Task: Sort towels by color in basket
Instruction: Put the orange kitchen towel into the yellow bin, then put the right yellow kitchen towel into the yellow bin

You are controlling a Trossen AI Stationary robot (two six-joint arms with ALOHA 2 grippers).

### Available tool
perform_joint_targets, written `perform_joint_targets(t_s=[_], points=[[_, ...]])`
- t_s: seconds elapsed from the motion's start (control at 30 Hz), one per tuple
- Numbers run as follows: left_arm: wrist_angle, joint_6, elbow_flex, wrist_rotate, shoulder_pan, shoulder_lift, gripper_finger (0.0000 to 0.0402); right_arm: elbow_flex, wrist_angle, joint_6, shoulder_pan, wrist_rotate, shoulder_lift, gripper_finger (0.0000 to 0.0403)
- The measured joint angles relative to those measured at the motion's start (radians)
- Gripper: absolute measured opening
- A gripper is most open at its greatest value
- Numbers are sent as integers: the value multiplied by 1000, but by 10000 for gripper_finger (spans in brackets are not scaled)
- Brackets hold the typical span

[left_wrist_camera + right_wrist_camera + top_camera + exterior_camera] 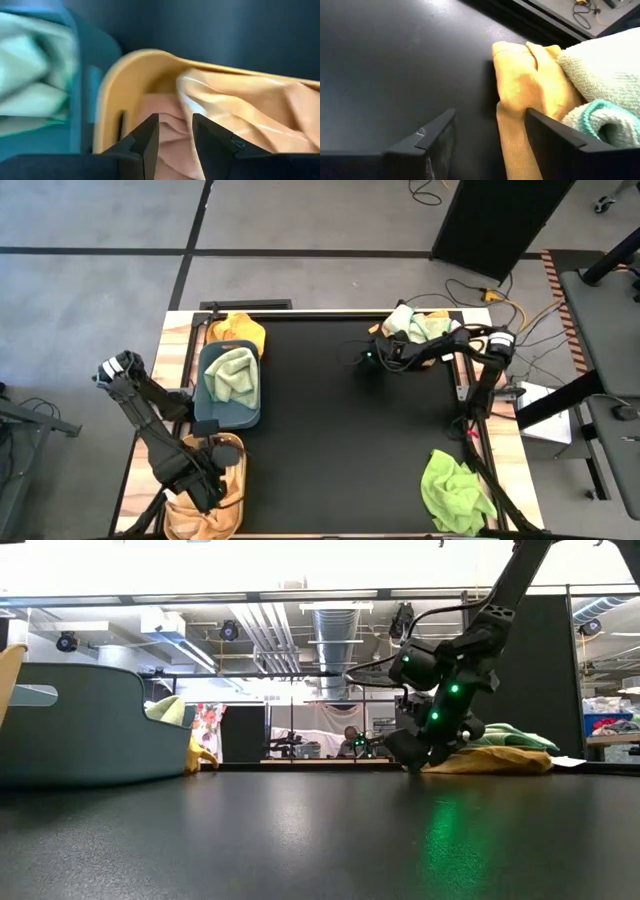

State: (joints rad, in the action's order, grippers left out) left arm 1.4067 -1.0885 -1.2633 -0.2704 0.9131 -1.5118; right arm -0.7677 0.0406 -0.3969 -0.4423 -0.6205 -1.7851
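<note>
My right gripper (490, 145) is open, low over the mat at the far right pile (420, 325). There, pale mint towels (600, 65) lie on a mustard towel (520, 75). The mustard towel's edge lies between the fingers, close to one of them. My left gripper (175, 137) is open with a narrow gap above the tan basket (205, 500), over a salmon pink towel (165, 115) and a peach towel (240, 115). The teal basket (205, 405) holds a pale mint towel (232, 375). A lime green towel (455, 490) lies at the near right. My right gripper has one finger (555, 135) right beside the mustard towel's edge (512, 135), which runs along the mat between the fingers. I cannot tell whether it touches the cloth.
Another mustard towel (240, 330) lies behind the teal basket at the far left. The wide middle of the black mat (340, 440) is bare. Cables (500, 300) trail off the far right corner. In the low view the teal basket (80, 725) stands tall on the left.
</note>
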Motion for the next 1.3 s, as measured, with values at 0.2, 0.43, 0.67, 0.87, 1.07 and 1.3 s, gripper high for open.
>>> perform_joint_targets(t_s=[0.2, 0.43, 0.67, 0.87, 1.07, 1.3], points=[[11, 105, -47, -145, -44, 27, 99, -3, -78, -22, -2, 72, 4, 181], [-7, 272, -118, -367, -120, 96, 83, 2, -164, 27, 56, 80, 81, 30], [-9, 347, -150, -527, -176, 171, 79, 9, -205, 48, 167, 124, 196, 9], [-18, 347, -132, -535, -192, 203, 79, 8, -209, 44, 321, 139, 323, 9], [-29, 347, -109, -535, -192, 202, 79, 6, -232, -13, 330, 75, 388, 18], [-37, 380, -99, -520, -192, 176, 79, 6, -189, -58, 174, 34, 291, 119]])
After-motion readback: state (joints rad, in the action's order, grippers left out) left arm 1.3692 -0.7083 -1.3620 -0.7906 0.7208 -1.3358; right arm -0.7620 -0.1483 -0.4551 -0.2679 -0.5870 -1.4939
